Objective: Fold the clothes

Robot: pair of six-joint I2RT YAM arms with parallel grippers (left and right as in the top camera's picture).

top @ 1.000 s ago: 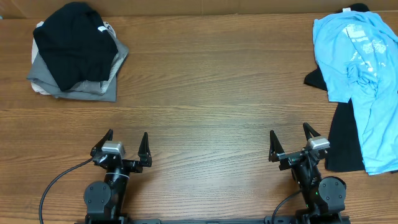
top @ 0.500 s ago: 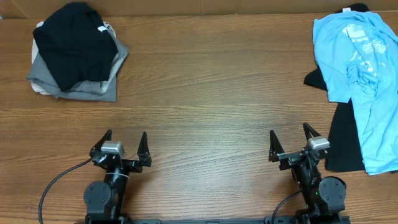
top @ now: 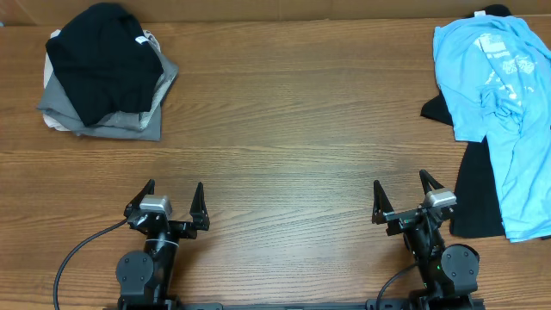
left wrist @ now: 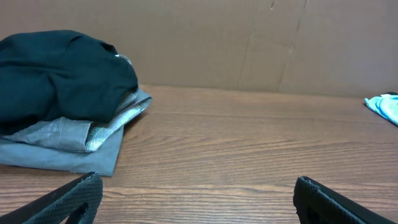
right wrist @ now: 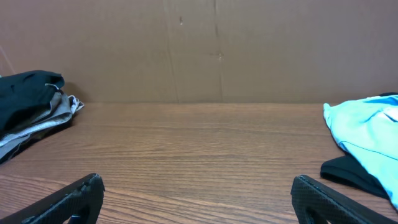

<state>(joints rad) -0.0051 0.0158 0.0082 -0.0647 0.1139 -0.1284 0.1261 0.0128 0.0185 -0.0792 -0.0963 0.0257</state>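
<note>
**A:** Where are the clothes?

**B:** The light-blue T-shirt (top: 504, 112) lies rumpled at the far right of the desk (top: 284, 129) and runs off the picture's right edge. It is spread over a black garment (top: 475, 198), which shows from under the shirt's left side and nearer end.

**A:** Any writing to read?

**B:** There is white print on the shirt's upper part, but it is too small and creased to read. I can't make out a brand.

**A:** And on the left side?

**B:** A stack (top: 103, 86) sits in the far left corner. It has a black top piece (top: 99, 60) over a grey piece (top: 116, 125) and something paler. A small white tag (top: 139, 40) shows on the black one, and nothing on it is legible.

**A:** The hands?

**B:** The left hand (top: 175, 189) and the right hand (top: 401, 182) sit at the near edge of the desk. Each has its fingers spread wide apart with nothing between them. The left is well apart from any cloth; the right is close beside the black garment. Each wrist view shows dark fingertips in the lower corners with bare wood between them. A brown cardboard wall (left wrist: 249, 43) stands behind the desk.
</note>
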